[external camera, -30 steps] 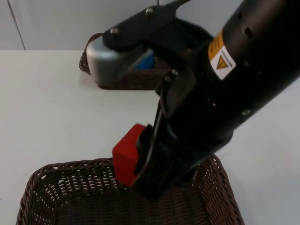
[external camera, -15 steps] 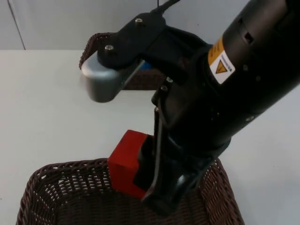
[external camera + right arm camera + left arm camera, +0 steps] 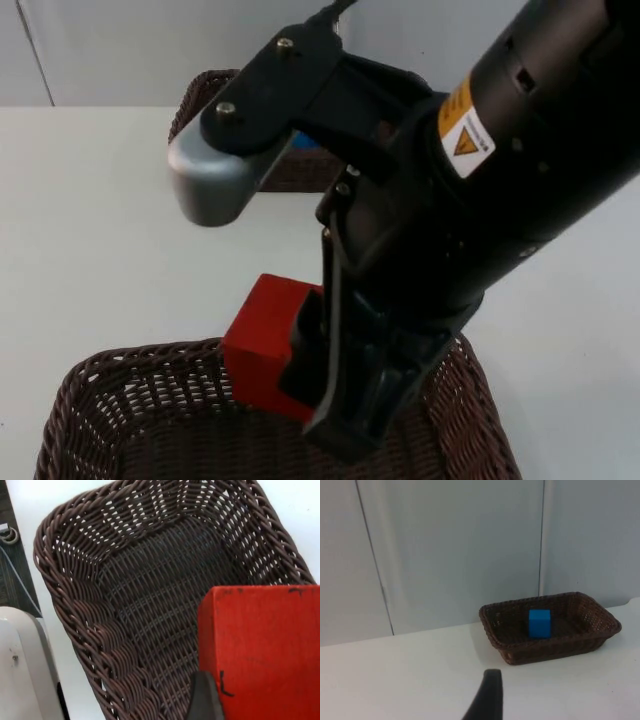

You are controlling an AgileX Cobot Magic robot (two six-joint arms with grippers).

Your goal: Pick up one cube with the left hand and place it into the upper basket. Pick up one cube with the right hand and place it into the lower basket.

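My right gripper (image 3: 292,362) is shut on a red cube (image 3: 258,342), holding it just above the far rim of the lower wicker basket (image 3: 110,362). In the right wrist view the red cube (image 3: 265,645) hangs over the basket's woven floor (image 3: 150,595), beside one black fingertip (image 3: 202,697). The upper basket (image 3: 196,102) stands at the back, mostly hidden by the right arm, with a sliver of a blue cube (image 3: 303,143) inside. The left wrist view has the blue cube (image 3: 539,623) resting in that basket (image 3: 550,652). My left gripper (image 3: 489,697) waits, well short of it.
Bare white table (image 3: 90,220) stretches left of both baskets. A grey partition wall (image 3: 450,555) rises right behind the upper basket. The table's near edge (image 3: 20,555) runs close beside the lower basket.
My right gripper has carried the red cube a little left and lower, further over the lower basket's rim. The upper basket and blue cube stay put.
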